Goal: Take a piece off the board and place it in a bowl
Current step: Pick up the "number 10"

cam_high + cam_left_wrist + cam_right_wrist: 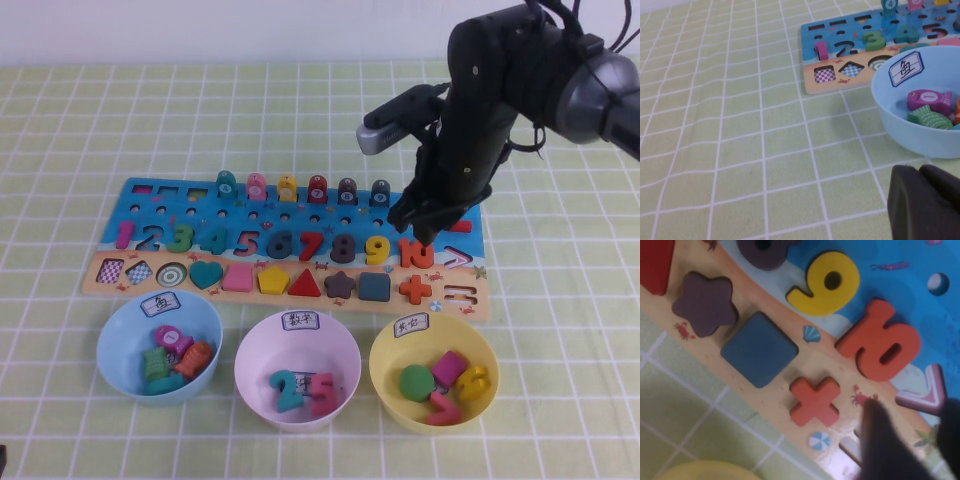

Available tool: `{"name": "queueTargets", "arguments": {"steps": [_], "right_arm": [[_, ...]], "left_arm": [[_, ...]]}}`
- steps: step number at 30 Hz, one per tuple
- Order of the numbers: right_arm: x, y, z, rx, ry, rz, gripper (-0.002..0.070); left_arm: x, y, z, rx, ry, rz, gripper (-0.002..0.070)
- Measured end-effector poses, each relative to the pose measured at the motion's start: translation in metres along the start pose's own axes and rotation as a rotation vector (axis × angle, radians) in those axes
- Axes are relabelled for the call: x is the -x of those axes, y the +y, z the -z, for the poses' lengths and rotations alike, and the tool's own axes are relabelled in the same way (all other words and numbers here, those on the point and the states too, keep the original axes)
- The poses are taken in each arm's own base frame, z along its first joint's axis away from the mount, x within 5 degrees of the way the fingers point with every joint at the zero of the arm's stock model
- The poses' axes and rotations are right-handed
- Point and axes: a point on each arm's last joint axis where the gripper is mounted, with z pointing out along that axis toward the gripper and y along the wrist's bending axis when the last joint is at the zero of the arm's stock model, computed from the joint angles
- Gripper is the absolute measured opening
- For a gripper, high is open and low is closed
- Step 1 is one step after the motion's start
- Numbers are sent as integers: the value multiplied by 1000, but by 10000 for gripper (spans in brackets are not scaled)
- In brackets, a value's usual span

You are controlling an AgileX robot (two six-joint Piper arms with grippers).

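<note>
Piece flat, long axis along board; right gripper above, left gripper parked

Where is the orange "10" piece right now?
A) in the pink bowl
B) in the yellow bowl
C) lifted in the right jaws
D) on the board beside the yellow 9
D: the orange 10 lies flat on the board next to the yellow 9, with the right gripper just above it, gripping nothing; the left gripper sits parked near the blue bowl.
</note>
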Motion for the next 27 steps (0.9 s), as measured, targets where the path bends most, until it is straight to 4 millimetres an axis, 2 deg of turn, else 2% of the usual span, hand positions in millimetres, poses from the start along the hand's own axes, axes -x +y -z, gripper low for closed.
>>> {"name": "queueTargets", "arguments": {"steps": [3,4,6,10,16,27], "right_arm": [[1,-1,-6,-1,9,-53,405],[2,-1,-9,-1,12,-77,445],[5,-1,-16,-8,19,-120,479],[12,-4,-25,-21,16,-205,482],[22,-6,-25,-23,-18,-264,482],[23,-5,-40,-10,8,-287,481]], "left_arm": [[0,0,0,0,0,0,-5],[0,0,0,0,0,0,-5],[0,0,0,0,0,0,-5],[0,0,0,0,2,0,-5],[0,0,0,0,2,0,-5],[0,0,0,0,2,0,-5]]}}
